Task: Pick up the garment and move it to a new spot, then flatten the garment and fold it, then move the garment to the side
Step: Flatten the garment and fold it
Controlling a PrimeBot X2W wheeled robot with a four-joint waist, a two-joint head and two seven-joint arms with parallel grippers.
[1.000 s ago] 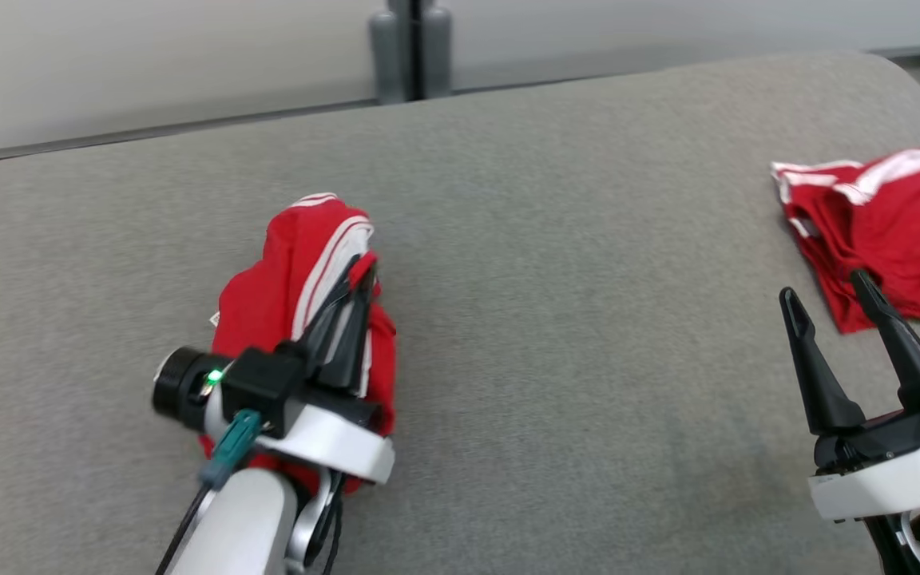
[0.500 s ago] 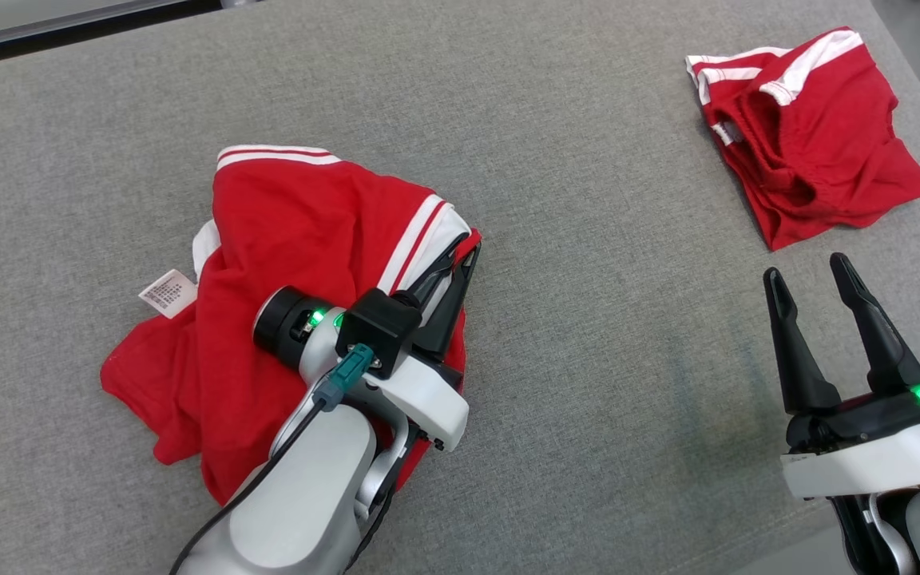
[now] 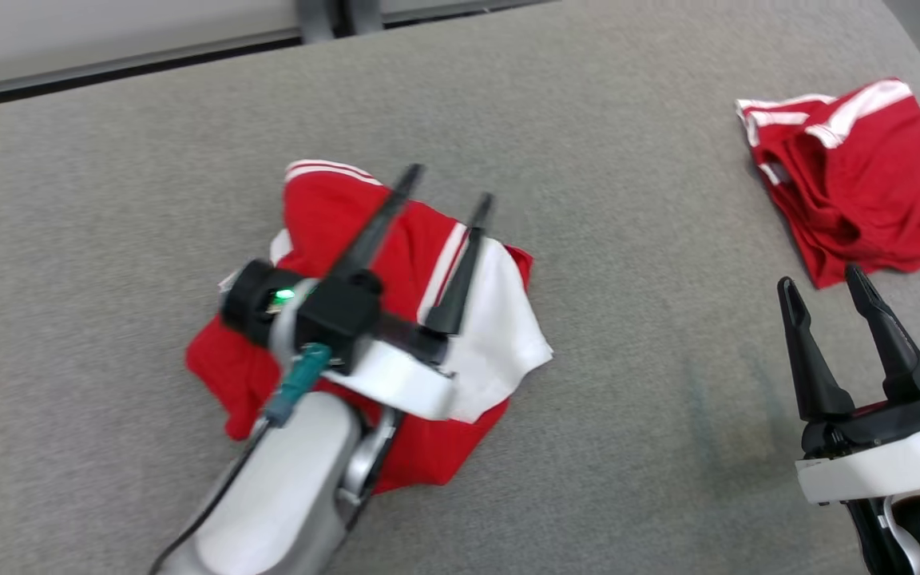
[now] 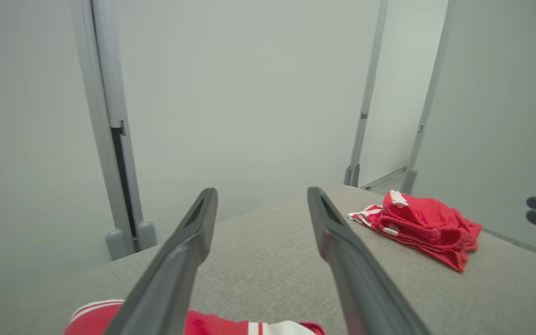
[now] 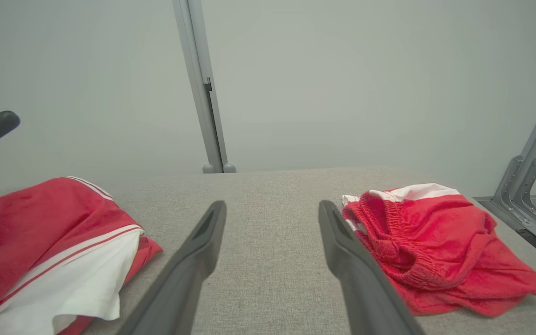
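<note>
The garment (image 3: pixel 492 327) lay crumpled on the bench (image 3: pixel 636 263), left of middle, beneath the left jaws, which stood open and empty. The right jaws were open too. Light, limp cloth, it would probably be best pinched at a striped hem or corner.

White-cuffed left pincer (image 3: pixel 450 184): black tapered fingers (image 3: pixel 454 275), teal plug (image 3: pixel 294 391), green light (image 3: pixel 283 295).

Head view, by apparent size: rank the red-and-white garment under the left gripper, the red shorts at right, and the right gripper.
1. Red-and-white garment, largest, though the left gripper hides part.
2. Red shorts and right gripper look about alike; the gripper is nearer the camera, so unranked.
</note>
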